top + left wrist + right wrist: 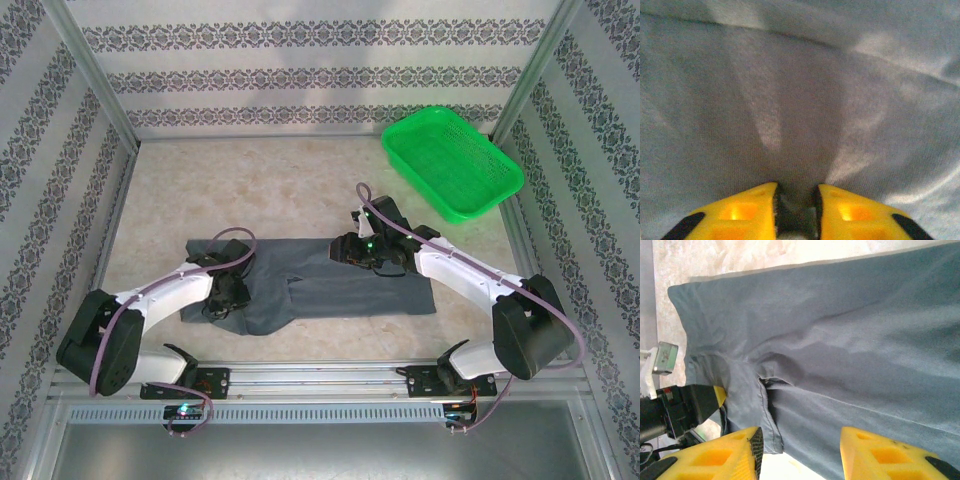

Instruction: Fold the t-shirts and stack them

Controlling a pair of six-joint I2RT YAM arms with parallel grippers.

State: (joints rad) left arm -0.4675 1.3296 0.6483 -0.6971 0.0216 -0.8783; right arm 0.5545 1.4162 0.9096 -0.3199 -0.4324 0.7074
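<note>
The dark slate-grey t-shirt (330, 285) lies spread flat on the pale marbled table (250, 190), near the front edge and between the two arms. The green basket (450, 160) sits well apart from it at the far right corner. The left tool (228, 292) is down on the left end of the shirt. In its wrist view the left tool (796, 195) has its two yellow fingers (740, 212) drawn close together, with only a narrow gap between them, and a small ridge of grey cloth sits in that gap. It is closing on the t-shirt (790, 100), and soft creases fan out across the fabric from the gap. The right tool (358, 250) is over the far edge of the shirt, about midway along its length. Seen from the right wrist, the right tool (800, 437) has its yellow fingers (735, 455) standing wide apart — released, gripping nothing. Between them are the t-shirt (850, 340) and a seamed edge of it. The fingertips do not touch the cloth. Beyond the shirt's far border a strip of table (740, 255) shows.
</note>
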